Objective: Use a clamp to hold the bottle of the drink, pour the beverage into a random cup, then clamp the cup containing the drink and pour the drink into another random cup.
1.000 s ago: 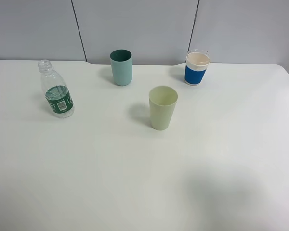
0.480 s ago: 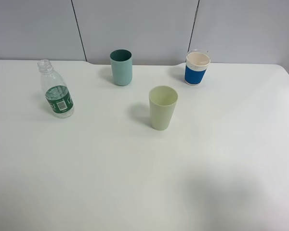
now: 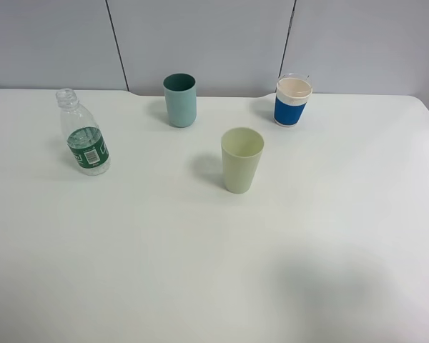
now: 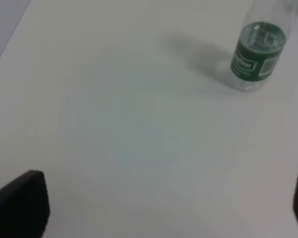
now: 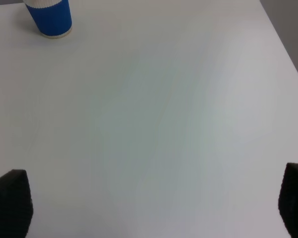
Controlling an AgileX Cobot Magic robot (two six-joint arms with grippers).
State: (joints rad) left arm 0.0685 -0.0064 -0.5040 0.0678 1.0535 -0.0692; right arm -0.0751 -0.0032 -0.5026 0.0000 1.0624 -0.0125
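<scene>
A clear uncapped bottle (image 3: 84, 133) with a green label stands upright at the left of the white table; it also shows in the left wrist view (image 4: 260, 47). A teal cup (image 3: 180, 100) stands at the back, a pale green cup (image 3: 242, 159) in the middle, and a blue-sleeved paper cup (image 3: 293, 100) at the back right, which the right wrist view (image 5: 49, 16) also shows. Neither gripper shows in the high view. The left gripper (image 4: 164, 203) is open and empty, well short of the bottle. The right gripper (image 5: 154, 206) is open and empty over bare table.
The white table (image 3: 200, 250) meets a grey panelled wall at the back. Its right edge shows in the right wrist view (image 5: 283, 47) and its left edge in the left wrist view (image 4: 12, 37). A faint shadow lies on the table at the front right (image 3: 336, 286).
</scene>
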